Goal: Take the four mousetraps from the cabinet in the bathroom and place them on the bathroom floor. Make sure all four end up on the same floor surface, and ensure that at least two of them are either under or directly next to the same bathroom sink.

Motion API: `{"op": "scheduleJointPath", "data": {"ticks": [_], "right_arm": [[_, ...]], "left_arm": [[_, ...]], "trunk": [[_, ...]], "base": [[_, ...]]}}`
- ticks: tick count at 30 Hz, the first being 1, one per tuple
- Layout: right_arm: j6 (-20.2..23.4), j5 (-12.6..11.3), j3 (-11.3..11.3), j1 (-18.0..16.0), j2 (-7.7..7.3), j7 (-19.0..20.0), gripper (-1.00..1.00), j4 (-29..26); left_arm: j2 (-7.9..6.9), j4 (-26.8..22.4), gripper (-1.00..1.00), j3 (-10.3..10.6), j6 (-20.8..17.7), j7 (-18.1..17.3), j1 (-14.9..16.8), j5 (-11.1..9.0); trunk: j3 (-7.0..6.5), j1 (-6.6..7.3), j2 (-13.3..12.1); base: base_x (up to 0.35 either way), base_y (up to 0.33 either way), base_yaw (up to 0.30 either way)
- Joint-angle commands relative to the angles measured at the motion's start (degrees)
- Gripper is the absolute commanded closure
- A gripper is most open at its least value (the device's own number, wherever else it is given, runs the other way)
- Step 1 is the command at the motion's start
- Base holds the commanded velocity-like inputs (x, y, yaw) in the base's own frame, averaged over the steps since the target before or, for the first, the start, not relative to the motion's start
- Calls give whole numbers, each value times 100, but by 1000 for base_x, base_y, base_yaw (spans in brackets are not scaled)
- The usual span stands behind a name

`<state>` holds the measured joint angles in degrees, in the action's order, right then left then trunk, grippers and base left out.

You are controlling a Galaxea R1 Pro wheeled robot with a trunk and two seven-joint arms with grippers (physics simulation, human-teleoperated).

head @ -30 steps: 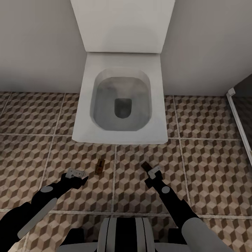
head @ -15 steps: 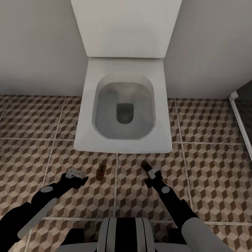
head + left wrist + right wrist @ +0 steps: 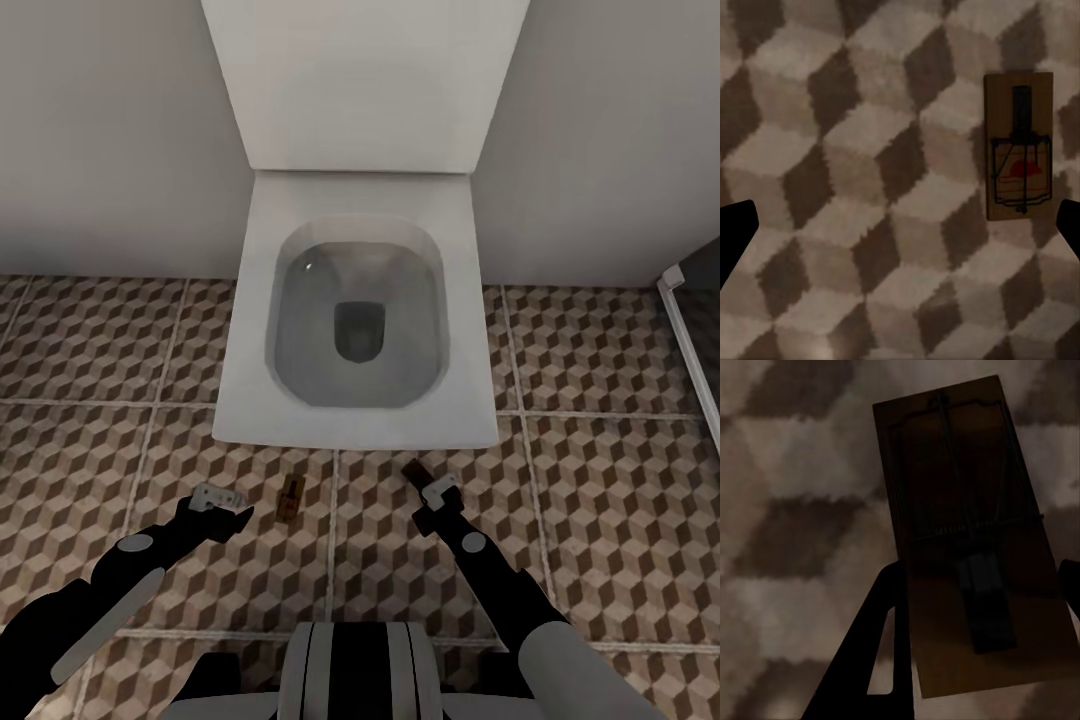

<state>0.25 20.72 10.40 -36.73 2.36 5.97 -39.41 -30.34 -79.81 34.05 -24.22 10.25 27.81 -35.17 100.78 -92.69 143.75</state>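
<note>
- Currently, one mousetrap (image 3: 289, 497) lies flat on the bathroom floor (image 3: 90, 340), in front of the white toilet (image 3: 355, 320) and between my two arms.
- In my left wrist view the same mousetrap (image 3: 1018, 145) shows as a tan board with dark wire and a red mark, resting on the cube-pattern tiles (image 3: 855, 187).
- My left gripper (image 3: 222, 503) hangs just beside that trap on its left and is apart from it; the jaws are spread wide with nothing between them, and only the dark fingertips (image 3: 735, 232) show at the edges of the wrist view.
- A second mousetrap (image 3: 415, 472) sits at the tip of my right gripper (image 3: 436, 494), near the toilet's front edge.
- In my right wrist view this second mousetrap (image 3: 971, 540) appears dark and large, with its wire frame visible, above the tiles (image 3: 795, 510).
- One finger (image 3: 874, 660) of the right gripper lies along the board's edge and the other dark tip shows at the opposite side, so the jaws are clamped on the board.
- Whether this board touches the floor cannot be determined.
- A grey wall (image 3: 110, 130) stands behind the toilet; a white frame edge (image 3: 690, 350) runs along the floor at far right.
</note>
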Motion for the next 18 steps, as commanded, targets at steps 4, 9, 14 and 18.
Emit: {"op": "scheduleJointPath", "data": {"ticks": [4, 9, 14, 18], "right_arm": [[-12, 55, -7, 0, 2, 16, 100, -5], [-29, 55, -8, 0, 2, 16, 100, -5], [-33, 55, -9, 0, 2, 13, 100, -5], [-34, 55, -11, 0, 2, 11, 100, -5]], "left_arm": [[-3, -6, -100, 22, -12, 56, 6, -60], [0, -1, -100, 22, -12, 56, 6, -60], [1, 1, -100, 22, -13, 56, 6, -60], [6, 2, -100, 22, -13, 56, 5, -60]], "trunk": [[3, 1, 1], [3, 1, 1], [3, 1, 1], [3, 1, 1]], "base": [[1, 0, 0], [0, 0, 0], [0, 0, 0], [0, 0, 0]]}}
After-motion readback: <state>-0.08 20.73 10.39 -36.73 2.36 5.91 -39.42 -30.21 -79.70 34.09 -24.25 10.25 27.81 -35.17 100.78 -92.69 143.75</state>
